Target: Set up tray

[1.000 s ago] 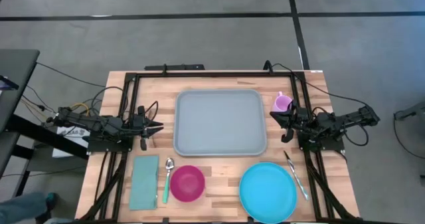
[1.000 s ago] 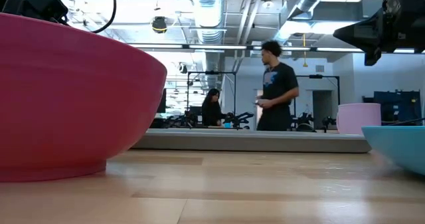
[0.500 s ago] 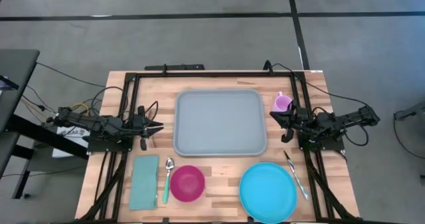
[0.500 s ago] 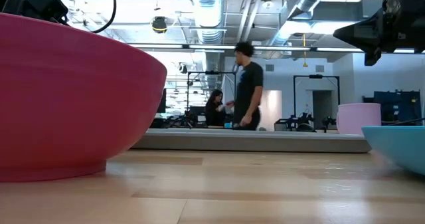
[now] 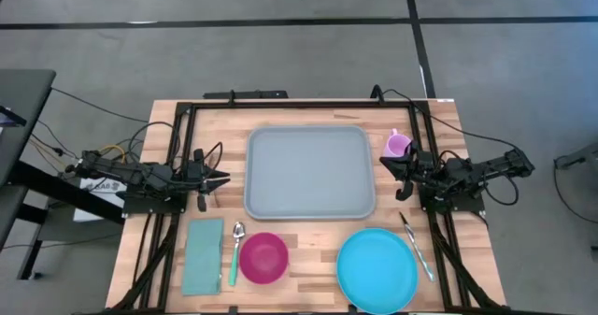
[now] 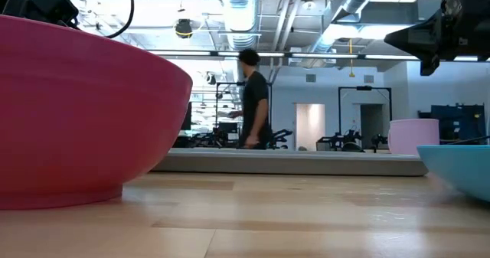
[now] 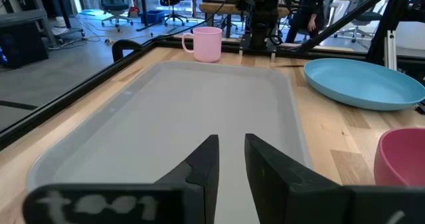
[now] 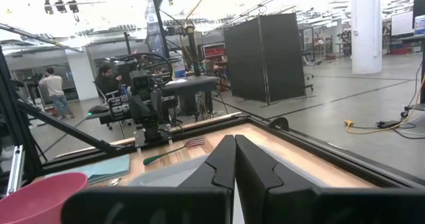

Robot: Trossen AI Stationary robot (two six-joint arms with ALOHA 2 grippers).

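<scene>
The grey-blue tray [image 5: 310,173] lies flat at the middle of the table and holds nothing; it also shows in the left wrist view [image 7: 166,117]. My left gripper [image 5: 221,178] hovers just off the tray's left rim, its fingers a narrow gap apart [image 7: 231,159] and empty. My right gripper [image 5: 397,175] hovers just off the tray's right rim, shut and empty [image 8: 234,159]. A pink cup [image 5: 398,146] stands upright beside the tray's far right corner.
Along the near edge lie a teal folded napkin [image 5: 203,256], a spoon [image 5: 235,252], a magenta bowl [image 5: 263,258], a round blue plate [image 5: 377,269] and a knife [image 5: 418,247]. A black frame [image 5: 280,103] borders the table. A person [image 6: 253,97] is in the room beyond.
Both arms and everything on the table have kept still. In the low view a person in the room behind has walked from right to left.
</scene>
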